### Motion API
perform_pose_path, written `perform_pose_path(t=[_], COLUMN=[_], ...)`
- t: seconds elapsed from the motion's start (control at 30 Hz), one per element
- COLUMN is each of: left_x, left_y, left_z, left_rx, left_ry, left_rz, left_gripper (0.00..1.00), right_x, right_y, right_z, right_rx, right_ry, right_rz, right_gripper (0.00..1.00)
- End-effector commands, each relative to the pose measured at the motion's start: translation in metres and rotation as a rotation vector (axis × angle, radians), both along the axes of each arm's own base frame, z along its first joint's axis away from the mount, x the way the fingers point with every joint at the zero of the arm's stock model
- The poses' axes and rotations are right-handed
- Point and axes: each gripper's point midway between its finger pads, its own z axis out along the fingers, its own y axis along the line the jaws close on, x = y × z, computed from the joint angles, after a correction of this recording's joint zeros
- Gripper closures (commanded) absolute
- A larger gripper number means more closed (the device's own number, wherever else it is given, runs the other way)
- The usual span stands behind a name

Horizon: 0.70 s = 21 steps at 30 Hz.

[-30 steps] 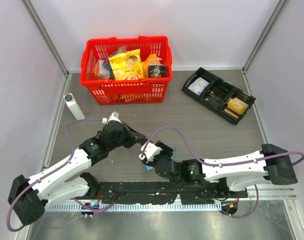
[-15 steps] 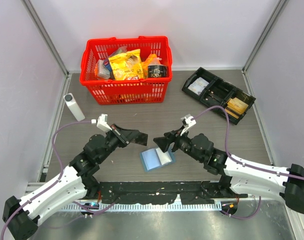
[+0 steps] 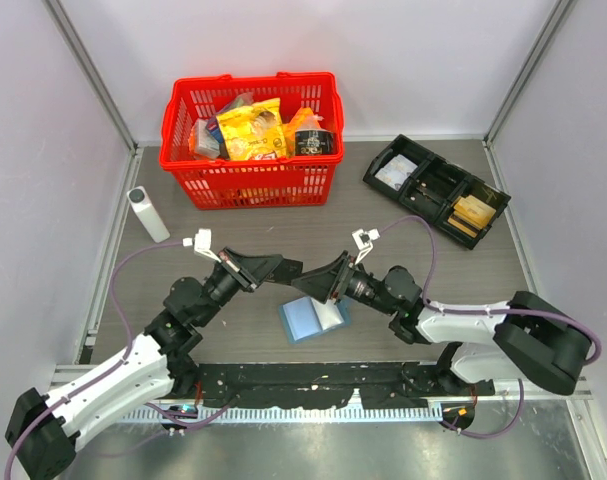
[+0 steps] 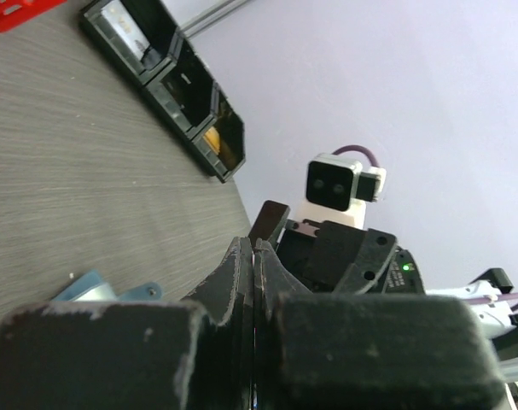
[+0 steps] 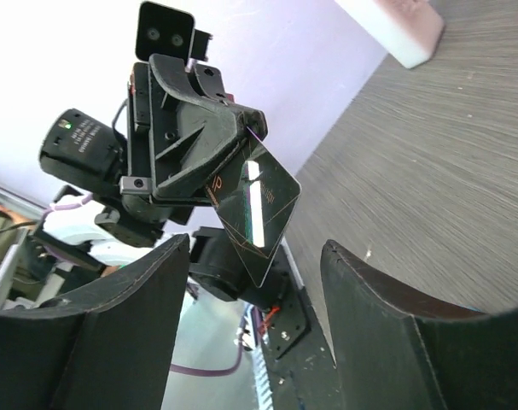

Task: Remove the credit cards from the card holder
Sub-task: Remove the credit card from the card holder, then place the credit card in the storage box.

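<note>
The card holder (image 3: 313,318) is a small blue wallet lying open on the table, pale inside; a blue corner of it shows in the left wrist view (image 4: 96,286). My left gripper (image 3: 283,268) is shut on a credit card (image 3: 296,269) and holds it in the air above and left of the wallet. In the right wrist view the card (image 5: 257,209) is dark and glossy with thin orange lines. It is edge-on in the left wrist view (image 4: 269,220). My right gripper (image 3: 311,278) is open and empty, facing the card at close range, its jaws either side of it without touching.
A red basket (image 3: 251,140) of snack packs stands at the back left. A black compartment tray (image 3: 435,190) holding tan items is at the back right, and also shows in the left wrist view (image 4: 169,81). A white cylinder (image 3: 147,212) stands at the left.
Both grippers have lifted off the wallet, leaving it open on the table. The left one came up holding a card, and the right gripper has turned to face it.
</note>
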Motion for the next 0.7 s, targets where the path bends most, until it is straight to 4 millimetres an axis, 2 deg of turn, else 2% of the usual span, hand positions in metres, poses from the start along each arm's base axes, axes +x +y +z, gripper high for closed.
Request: perform_pose_path(t=[0.0,0.13,0.2,0.33,0.37,0.4,0.57,0.63,0.67], left_x=[-0.006,-0.008,-0.008,-0.007,-0.007,-0.007,-0.001,0.001,0.002], left_y=[-0.003,-0.004,-0.004,-0.003,-0.003,-0.002,0.009,0.018,0.024], left_z=[0.032,0.034,0.034,0.036,0.034,0.034,0.028,0.028,0.031], left_rx=[-0.087,-0.101,-0.102,-0.099,-0.092,-0.087,0.043,0.127,0.160], left_ry=[-0.099,-0.110,-0.109,-0.114,-0.110,-0.112,-0.099,-0.101,-0.110], left_rz=[-0.039,-0.049,-0.049,-0.044,-0.042,-0.036,0.030,0.068,0.095], left_gripper=[1.00,1.00,1.00,1.00,1.00,0.99,0.63,0.52,0.46], right_x=[-0.011,-0.003,0.001,0.006,0.005,0.006,0.015,0.021,0.020], right_y=[0.000,0.000,-0.001,-0.005,-0.006,-0.008,-0.021,-0.026,-0.030], right_z=[0.054,0.059,0.059,0.063,0.065,0.066,0.062,0.057,0.063], right_rx=[0.210,0.229,0.238,0.258,0.262,0.266,0.241,0.203,0.203], right_ry=[-0.076,-0.080,-0.076,-0.079,-0.084,-0.084,-0.074,-0.067,-0.084], right_rz=[0.089,0.090,0.085,0.093,0.099,0.098,0.053,0.026,0.017], right_gripper=[0.35,0.49,0.60,0.91,0.97,0.99,0.99,0.99,0.99])
